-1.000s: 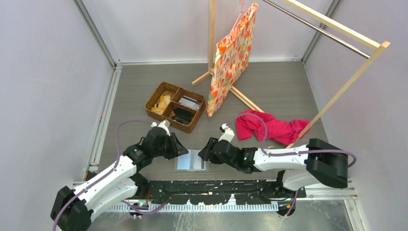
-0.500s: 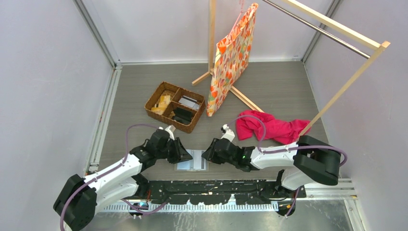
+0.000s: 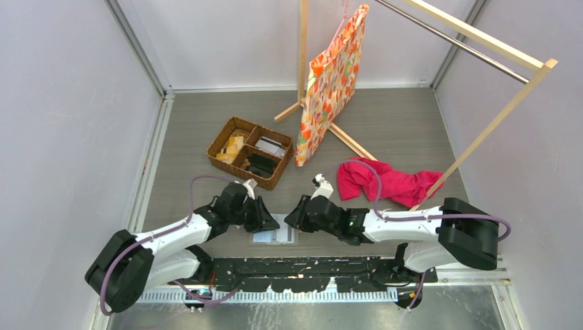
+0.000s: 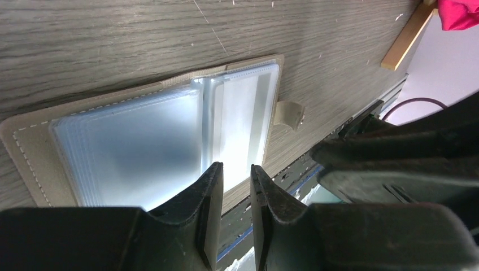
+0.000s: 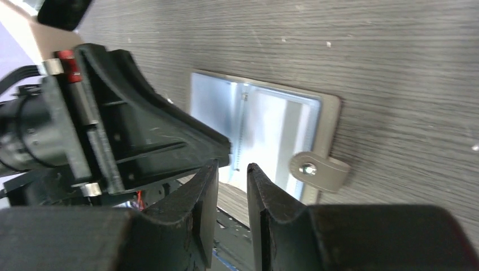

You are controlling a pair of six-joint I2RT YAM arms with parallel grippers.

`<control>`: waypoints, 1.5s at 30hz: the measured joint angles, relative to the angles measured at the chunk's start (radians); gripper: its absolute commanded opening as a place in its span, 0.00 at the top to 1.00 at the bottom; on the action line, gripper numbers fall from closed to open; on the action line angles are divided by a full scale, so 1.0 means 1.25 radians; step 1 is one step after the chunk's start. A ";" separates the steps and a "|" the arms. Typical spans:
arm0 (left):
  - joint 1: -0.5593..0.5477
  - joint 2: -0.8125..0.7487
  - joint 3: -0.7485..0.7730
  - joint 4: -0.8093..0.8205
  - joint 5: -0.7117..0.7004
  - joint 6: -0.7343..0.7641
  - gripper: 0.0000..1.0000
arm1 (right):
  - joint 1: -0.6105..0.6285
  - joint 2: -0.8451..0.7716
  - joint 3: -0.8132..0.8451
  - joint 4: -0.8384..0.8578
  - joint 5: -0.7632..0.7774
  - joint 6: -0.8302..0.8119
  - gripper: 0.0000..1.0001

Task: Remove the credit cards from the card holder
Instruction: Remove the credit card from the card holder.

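Since a second ago our left gripper has slid further in from the side. It now hangs over one half of the card holder, where before it already reached over a corner. The right gripper has barely shifted, and the holder lies where it lay. It is open and flat on the table, directly under both sets of fingertips, which face each other across it. On each gripper the black, blunt, wedge-shaped fingers stand nearly together with only a thin slit of light between them. Whether either pair nips a sleeve or a card we cannot tell. The holder's cover is a matte grey-olive material with a line of pale stitching along its rim. A rounded snap tab with a small metal stud juts from the edge just beside the right gripper's fingers. Inside, a stack of glossy clear sleeves glares pale blue-white, so we cannot pick out the credit cards within them. The table is grey wood grain, finely scratched. Well beyond the fingers sit a brown wicker basket with compartments and a crumpled red cloth.
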 measured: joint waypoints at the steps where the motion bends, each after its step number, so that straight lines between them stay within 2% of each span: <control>1: 0.000 0.009 0.000 0.005 0.002 -0.001 0.76 | 0.002 0.002 0.012 -0.002 -0.001 -0.005 0.69; 12: 0.000 0.032 0.000 0.013 -0.010 -0.003 0.77 | 0.003 0.092 0.042 -0.027 0.006 0.013 0.69; 23: 0.000 0.090 0.002 0.020 -0.001 0.001 0.78 | 0.003 0.098 0.021 -0.049 0.012 0.045 0.70; 45: 0.001 0.095 -0.006 0.042 0.009 -0.005 0.81 | 0.002 0.133 0.021 -0.020 0.005 0.034 0.91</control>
